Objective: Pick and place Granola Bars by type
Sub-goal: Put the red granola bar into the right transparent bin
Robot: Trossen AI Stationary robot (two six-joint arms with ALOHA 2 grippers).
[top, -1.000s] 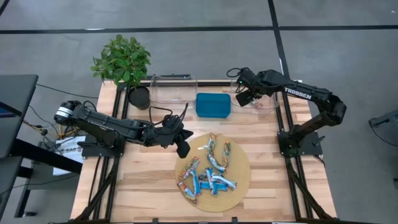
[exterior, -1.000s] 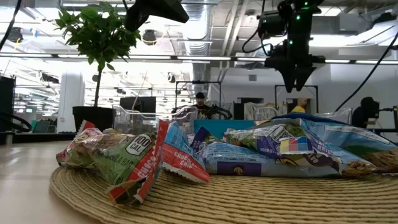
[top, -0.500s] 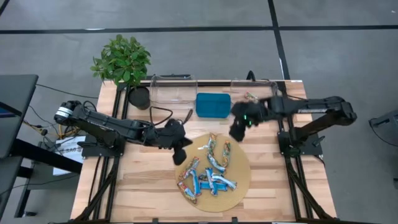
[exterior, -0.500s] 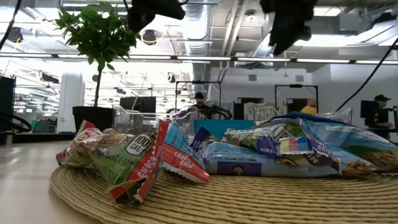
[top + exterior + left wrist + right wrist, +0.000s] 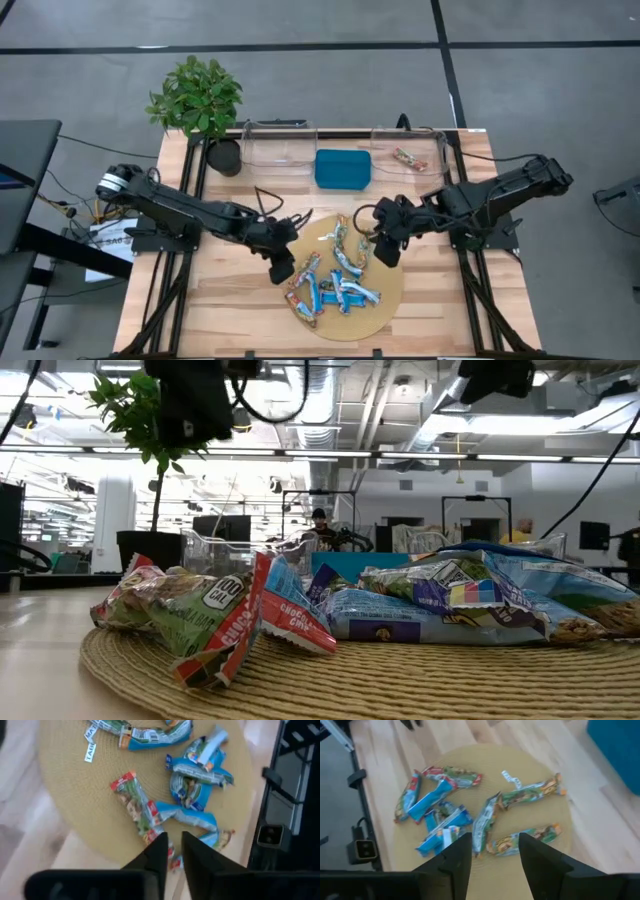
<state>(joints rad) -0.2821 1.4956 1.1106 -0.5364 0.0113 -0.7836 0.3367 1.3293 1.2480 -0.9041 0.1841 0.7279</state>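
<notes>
- The Granola Bars (image 5: 335, 270) are lying heaped on the round woven mat (image 5: 385, 300); one bar (image 5: 405, 157) is already sitting in the clear bin (image 5: 440, 160) at one o'clock.
- The left gripper (image 5: 281, 268) is being held over the mat's nine o'clock edge, its fingers (image 5: 162, 852) only narrowly parted and empty.
- The right gripper (image 5: 386, 250) is being held over the upper-right edge, fingers (image 5: 457, 855) wide, empty.
- A single bar is best being targeted at the pile's rim, with fingers straddling its width, so overlapping wrappers are not being dragged along.
</notes>
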